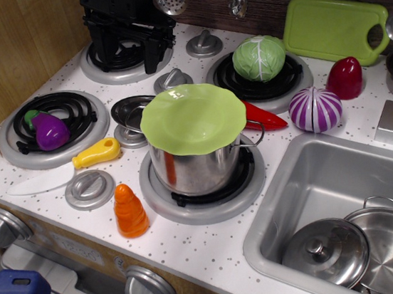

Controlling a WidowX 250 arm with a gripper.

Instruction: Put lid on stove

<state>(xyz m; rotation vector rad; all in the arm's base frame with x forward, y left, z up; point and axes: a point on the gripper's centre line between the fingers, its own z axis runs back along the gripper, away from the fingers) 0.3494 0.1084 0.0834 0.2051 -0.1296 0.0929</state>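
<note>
The small, shallow-domed dark steel lid (pixel 132 114) sits mid-stove (pixel 195 251) among the coil burners, left of the lime, wavy-edged cover (pixel 193 117) on the shiny pot (pixel 195 167). Near the far-left corner, the black gripper (pixel 127 28) hangs; its jaws are open.

A white speckled countertop (pixel 216 248) is seen; an orange carrot (pixel 130 211), a knife (pixel 66 169) and a purple onion (pixel 315 109) are laid on it.
</note>
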